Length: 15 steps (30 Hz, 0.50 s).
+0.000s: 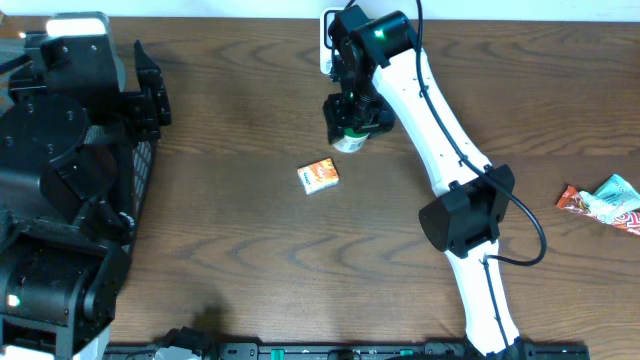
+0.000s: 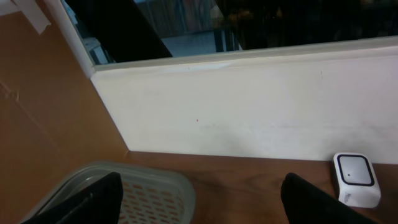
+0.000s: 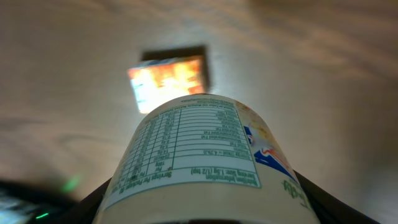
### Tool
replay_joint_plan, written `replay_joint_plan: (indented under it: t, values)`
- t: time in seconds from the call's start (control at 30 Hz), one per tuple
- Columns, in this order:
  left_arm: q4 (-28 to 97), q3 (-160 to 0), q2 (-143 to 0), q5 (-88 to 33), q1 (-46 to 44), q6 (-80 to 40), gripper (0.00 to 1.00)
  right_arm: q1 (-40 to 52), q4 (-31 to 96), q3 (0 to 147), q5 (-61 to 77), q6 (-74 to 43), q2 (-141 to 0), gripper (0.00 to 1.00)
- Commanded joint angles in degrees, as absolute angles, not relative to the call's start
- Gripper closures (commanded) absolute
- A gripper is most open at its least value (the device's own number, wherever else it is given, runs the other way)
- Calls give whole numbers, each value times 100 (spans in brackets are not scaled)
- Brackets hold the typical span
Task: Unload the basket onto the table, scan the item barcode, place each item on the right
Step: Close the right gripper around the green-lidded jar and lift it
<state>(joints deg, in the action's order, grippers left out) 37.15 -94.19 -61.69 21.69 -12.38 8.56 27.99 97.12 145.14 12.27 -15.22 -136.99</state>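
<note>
My right end effector (image 3: 205, 202) is pinching a white bottle (image 3: 199, 149), with a dark finger pressed against each side. The nutrition panel on its label faces my wrist camera. The bottle's base is clear of the tabletop (image 3: 323, 62). Just past the bottle, a small orange box (image 3: 168, 84) lies flat on the brown wood, blurred, near the bottle but not touching it. From overhead, the bottle is over the middle of the tabletop's far half, under my right wrist.

My left end effector (image 2: 199, 202) is spread wide, with nothing between its fingers. Right below it is the corner of a grey perforated basket (image 2: 155, 193). Farther on, a white scanner (image 2: 356, 178) stands on the tabletop against the white wall (image 2: 249, 106). Two snack packets (image 1: 605, 198) lie at the right edge, well apart from the bottle.
</note>
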Motion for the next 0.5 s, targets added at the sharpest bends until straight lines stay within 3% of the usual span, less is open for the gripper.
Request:
replay_joint_plan:
  t: [0.0,0.47]
  values:
    - [3708,-9391,-6117,2141,-1219,587,18,2808,9732,14466,2248,-2067,-13653,56]
    - [3723,-9391,-6119,1970,-1219,395,18,2818,9555,12457,2950,-2139,-13653,55]
